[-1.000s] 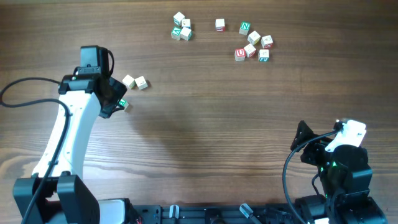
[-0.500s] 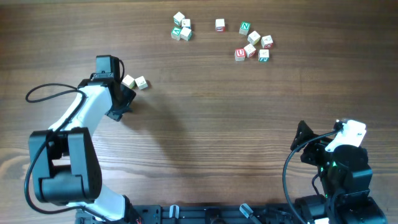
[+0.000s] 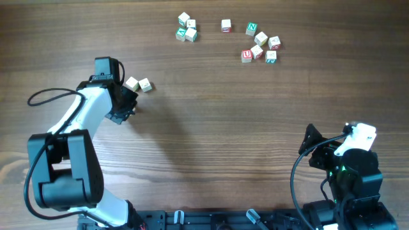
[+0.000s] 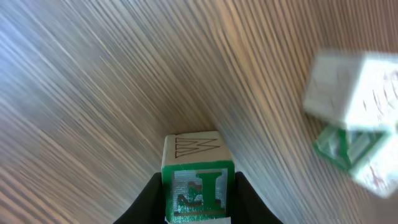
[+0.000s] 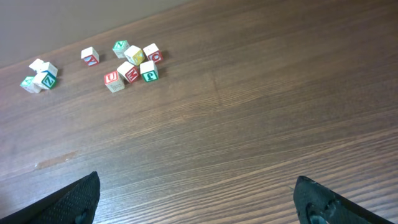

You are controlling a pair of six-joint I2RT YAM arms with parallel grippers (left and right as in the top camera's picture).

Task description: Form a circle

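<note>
Seen from above, at about 9 o'clock on the table: the left gripper, closed on a small wooden cube with green print. In the left wrist view, held from both sides by the dark fingers. Shows a green letter on the near face and a thin zigzag drawing on the top face. Hidden under the gripper in the overhead view.

Just at 1 o'clock from that gripper: a pair of pale cubes, lying side by side and touching on the wood. Together with the gripped cube, the circle (really a small clump, not a ring), with the gripped cube near the pair but apart from it. In the wrist view, the same pair at 2 o'clock, blurred, one of them with green marks.

At 12 to 1 o'clock, along the far side of the table, more letter cubes:
- a group of four
- a single cube with red print
- a green N cube
- a cluster of five with red and green letters

All well apart from both arms.

At 3 to 4 o'clock: the right gripper, jaws spread wide open over bare wood, with only the two dark fingertips visible at the lower corners of the right wrist view.
</note>
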